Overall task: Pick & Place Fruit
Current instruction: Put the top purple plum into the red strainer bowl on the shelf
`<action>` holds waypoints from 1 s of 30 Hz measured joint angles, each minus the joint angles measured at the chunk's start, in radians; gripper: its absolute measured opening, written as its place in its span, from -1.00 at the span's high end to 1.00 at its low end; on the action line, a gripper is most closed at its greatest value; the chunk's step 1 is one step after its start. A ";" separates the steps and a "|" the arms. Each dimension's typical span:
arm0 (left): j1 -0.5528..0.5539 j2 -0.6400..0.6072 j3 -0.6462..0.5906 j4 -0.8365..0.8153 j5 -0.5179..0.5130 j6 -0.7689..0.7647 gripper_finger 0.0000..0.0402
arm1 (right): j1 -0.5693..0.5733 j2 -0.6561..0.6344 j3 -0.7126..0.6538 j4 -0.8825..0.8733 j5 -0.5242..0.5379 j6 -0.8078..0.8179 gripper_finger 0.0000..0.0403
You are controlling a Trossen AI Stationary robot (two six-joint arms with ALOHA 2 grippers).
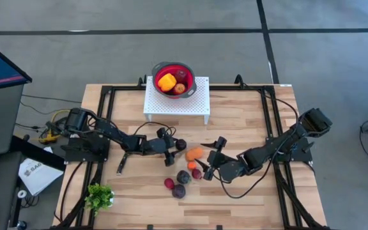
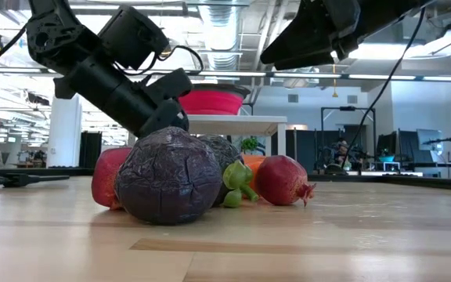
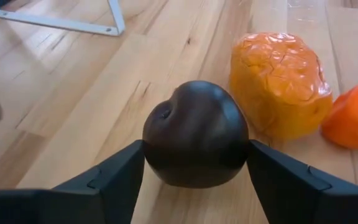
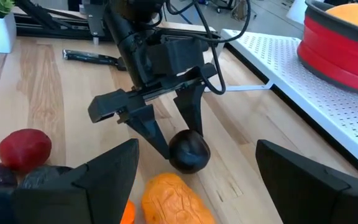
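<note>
Seen from overhead, the pale wooden table (image 1: pixel 248 121) carries a white perforated metal stand (image 1: pixel 197 102) at its far edge, and on it sits a red round bowl with a grey rim (image 1: pixel 187 69) holding a yellow fruit (image 1: pixel 167 82) and two small red ones. A leafy green plant sprig (image 1: pixel 99 195) stands near the left front corner. The left gripper (image 1: pixel 176 148) lies low at mid-table around a dark maroon rounded toy fruit (image 1: pixel 181 145). Just beside it lies a lumpy orange fruit (image 1: pixel 195 153), then a smaller orange piece, and nearer the front edge about four dark red and purple fruits in a loose cluster. The right gripper (image 1: pixel 211 160) hovers close by that cluster.

In the low view, a wrinkled purple ball-shaped fruit (image 2: pixel 167 176) fills the foreground, hiding some of what lies behind. A red pomegranate-like fruit (image 2: pixel 282 180) and a small green stem sit beside it.

The left wrist view shows the maroon fruit smooth and glossy, resting on the wood, with the two dark fingers (image 3: pixel 114 180) on either side of it, touching or nearly so; they are not clearly clamped.

In the right wrist view, the right gripper's own fingers (image 4: pixel 104 174) stand wide apart and empty, and the left gripper straddles the maroon fruit beyond.
</note>
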 joint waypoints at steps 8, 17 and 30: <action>-0.041 -0.074 0.000 0.000 0.000 0.018 -0.22 | 0.000 0.000 0.000 -0.001 0.000 0.000 -0.58; -0.046 -0.498 0.007 -0.023 -0.112 0.216 -0.21 | -0.002 0.001 -0.001 0.016 0.000 0.000 -0.58; 0.469 -0.506 0.357 -0.389 -0.010 0.350 -0.22 | -0.068 0.001 -0.001 0.068 -0.008 -0.008 -0.58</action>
